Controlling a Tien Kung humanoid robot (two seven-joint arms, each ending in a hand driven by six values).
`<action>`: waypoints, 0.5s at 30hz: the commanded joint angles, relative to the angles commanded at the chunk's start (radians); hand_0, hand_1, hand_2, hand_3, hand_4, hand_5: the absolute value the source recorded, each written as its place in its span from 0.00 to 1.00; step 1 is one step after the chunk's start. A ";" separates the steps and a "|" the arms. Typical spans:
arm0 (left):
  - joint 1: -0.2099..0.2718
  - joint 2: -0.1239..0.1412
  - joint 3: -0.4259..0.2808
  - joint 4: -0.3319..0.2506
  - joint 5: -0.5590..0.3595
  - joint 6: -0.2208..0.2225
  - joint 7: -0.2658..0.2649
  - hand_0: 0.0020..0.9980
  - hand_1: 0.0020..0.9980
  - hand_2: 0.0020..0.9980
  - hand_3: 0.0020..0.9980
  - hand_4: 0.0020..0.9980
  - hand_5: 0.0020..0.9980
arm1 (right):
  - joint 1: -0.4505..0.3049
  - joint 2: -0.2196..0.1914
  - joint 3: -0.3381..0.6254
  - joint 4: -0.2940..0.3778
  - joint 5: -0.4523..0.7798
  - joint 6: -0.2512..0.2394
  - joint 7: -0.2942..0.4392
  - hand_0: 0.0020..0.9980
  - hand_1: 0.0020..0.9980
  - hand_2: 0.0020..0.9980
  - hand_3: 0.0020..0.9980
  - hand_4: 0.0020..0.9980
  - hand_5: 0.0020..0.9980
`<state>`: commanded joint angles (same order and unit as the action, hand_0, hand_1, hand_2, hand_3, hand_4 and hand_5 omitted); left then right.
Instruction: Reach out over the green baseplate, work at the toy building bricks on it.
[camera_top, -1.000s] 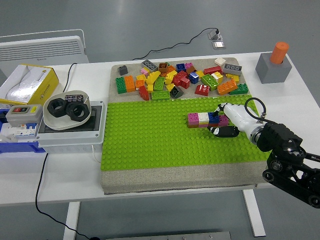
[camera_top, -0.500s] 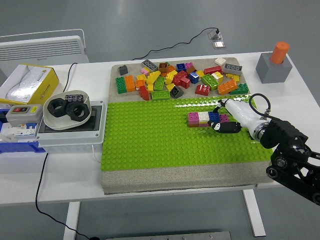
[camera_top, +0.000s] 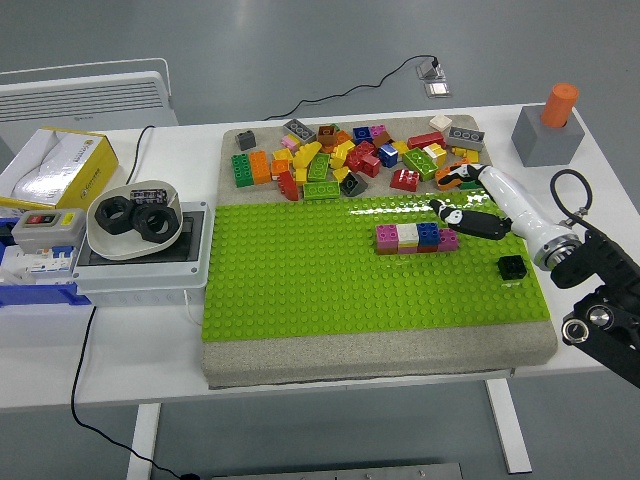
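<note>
The right robot hand (camera_top: 468, 200) hovers empty over the far right part of the flat green studded baseplate (camera_top: 300, 290), its fingers loosely spread. Just left of it stands a short row of pink, white and blue toy bricks (camera_top: 415, 237). A small black brick (camera_top: 512, 267) sits alone nearer the desk's (camera_top: 110, 350) front edge, right of the row

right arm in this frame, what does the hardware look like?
The right hand has a white glossy shell with black fingertips. The forearm is white with a silver wrist ring; behind it sit black jointed links with round metal bolts. A black cable loops above the wrist.
</note>
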<state>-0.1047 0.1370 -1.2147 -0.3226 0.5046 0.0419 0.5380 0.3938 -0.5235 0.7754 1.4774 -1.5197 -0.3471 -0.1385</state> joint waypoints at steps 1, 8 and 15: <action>0.000 0.000 0.001 0.000 0.000 0.001 -0.001 0.64 0.57 0.74 0.97 1.00 1.00 | -0.015 -0.006 0.015 0.005 0.005 -0.005 0.007 0.77 0.76 0.81 0.68 0.68 0.45; -0.026 0.005 -0.005 0.003 0.021 0.006 -0.002 0.64 0.56 0.74 0.98 1.00 1.00 | -0.076 -0.036 0.090 0.024 0.015 -0.021 0.030 0.75 0.74 0.79 0.68 0.68 0.43; -0.053 0.018 -0.019 0.004 0.056 0.010 0.001 0.64 0.57 0.74 0.97 1.00 1.00 | -0.116 -0.076 0.154 0.046 0.012 -0.025 0.038 0.75 0.74 0.79 0.68 0.69 0.40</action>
<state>-0.1576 0.1549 -1.2337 -0.3187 0.5608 0.0524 0.5393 0.2779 -0.5993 0.9293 1.5232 -1.5078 -0.3718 -0.1010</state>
